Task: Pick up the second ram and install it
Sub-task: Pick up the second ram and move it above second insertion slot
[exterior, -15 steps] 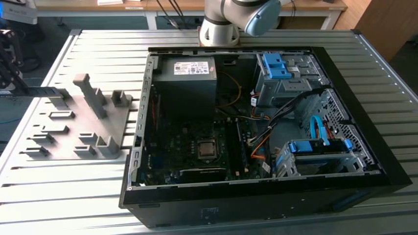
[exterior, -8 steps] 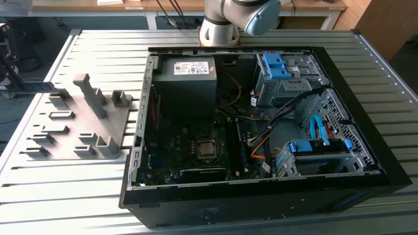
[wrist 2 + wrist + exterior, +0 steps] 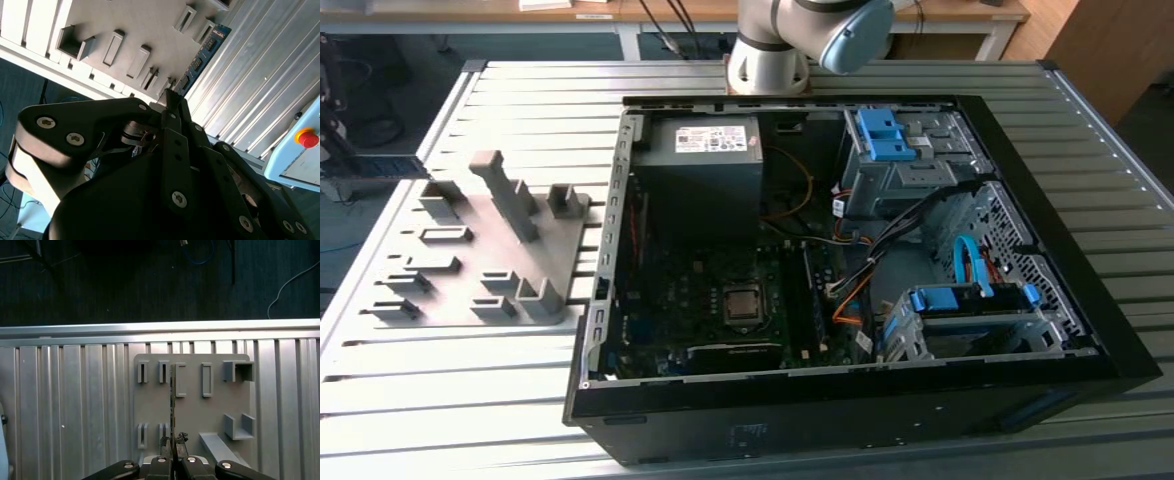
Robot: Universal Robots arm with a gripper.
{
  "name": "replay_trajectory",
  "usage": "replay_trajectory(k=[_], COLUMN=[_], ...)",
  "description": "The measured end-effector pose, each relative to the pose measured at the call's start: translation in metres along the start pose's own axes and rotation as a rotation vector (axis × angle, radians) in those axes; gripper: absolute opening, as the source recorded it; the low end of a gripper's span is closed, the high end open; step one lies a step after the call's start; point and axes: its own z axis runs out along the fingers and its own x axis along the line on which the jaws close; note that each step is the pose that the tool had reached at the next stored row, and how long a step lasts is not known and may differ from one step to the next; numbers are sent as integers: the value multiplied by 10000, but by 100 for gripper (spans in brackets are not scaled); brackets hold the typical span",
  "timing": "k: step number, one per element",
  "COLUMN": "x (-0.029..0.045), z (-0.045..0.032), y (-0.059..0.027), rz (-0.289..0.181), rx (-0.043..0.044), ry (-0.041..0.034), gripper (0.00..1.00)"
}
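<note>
The gripper (image 3: pixel 171 102) is pinched right down, its black metal fingers nipped flat on the near part of the second ram (image 3: pixel 200 60), a thin blue-green board with dark, square chips in a row along its face. It is held over the grey holder block (image 3: pixel 215 405), matte plastic with upright slotted tabs, which sits on the ribbed aluminium desk (image 3: pixel 75 405). In the first wrist view the stick is edge-on, a hairline dark strip. Its long axis runs straight out from the fingertips, parallel to the holder's slots, and its free end points away from the gripper and the desk's edge rail. In the exterior view the open black computer case (image 3: pixel 854 410) lies beside the holder, on the exterior view's right, with its motherboard exposed.
</note>
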Motion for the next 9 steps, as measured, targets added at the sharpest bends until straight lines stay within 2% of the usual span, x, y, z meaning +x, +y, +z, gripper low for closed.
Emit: replay_trajectory(k=[9], x=[-3], z=[-126], y=[1], rz=[0], rx=[1], ry=[0], gripper=[14])
